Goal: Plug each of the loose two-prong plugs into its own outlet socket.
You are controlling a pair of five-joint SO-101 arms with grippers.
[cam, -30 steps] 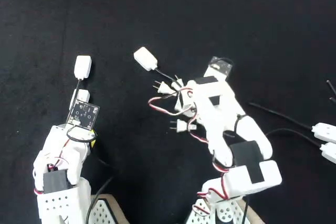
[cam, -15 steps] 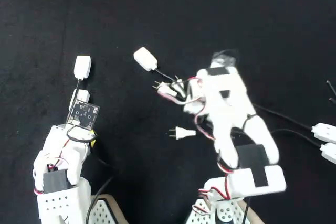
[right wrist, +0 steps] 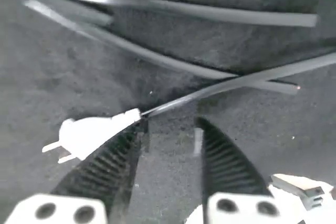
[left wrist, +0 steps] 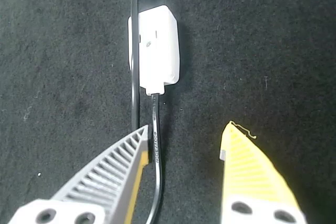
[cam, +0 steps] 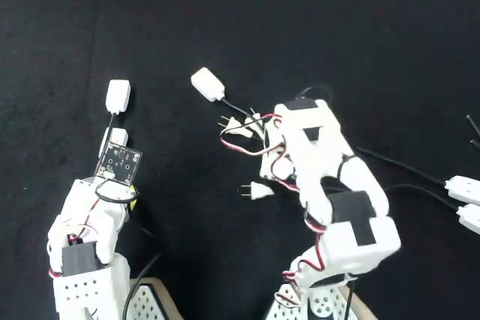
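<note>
left arm (cam: pixel 86 222) sits at 7 o'clock of the black table (cam: pixel 375 50), aimed at 12. left gripper (left wrist: pixel 187 127): jaws part open, gripping nothing, grey and yellow fingers hang over the cloth. near socket (left wrist: pixel 154 50) lies flat just past the tips, closer to the grey finger. Its black cord (left wrist: pixel 156 145) runs back right beside that finger. far socket (cam: pixel 118 95) is at 12 o'clock of the near one, just beside it, and its own cord passes along the near one's edge. third socket (cam: pixel 208 84) is mid-table, at 2 o'clock from the left arm's wrist. upper plug (cam: pixel 235 127) lies near it at 5 o'clock, prongs toward 9–10, unplugged. lower plug (cam: pixel 257 191) is at 6 o'clock of the upper one, apart from every socket, prongs toward 9. right arm (cam: pixel 330 185) comes up from 6 o'clock, its head just at 3 o'clock of the upper plug. right gripper (right wrist: pixel 170 124): dark fingers parted partway, nothing between them. A white two-prong plug (right wrist: pixel 89 132) lies just outside one fingertip. Can't tell if it touches, or which of the two plugs it is. black cables (right wrist: pixel 184 11) cross beyond the tips. Two white connector blocks (cam: pixel 463 189) sit at the table's 3–4 o'clock edge.
</note>
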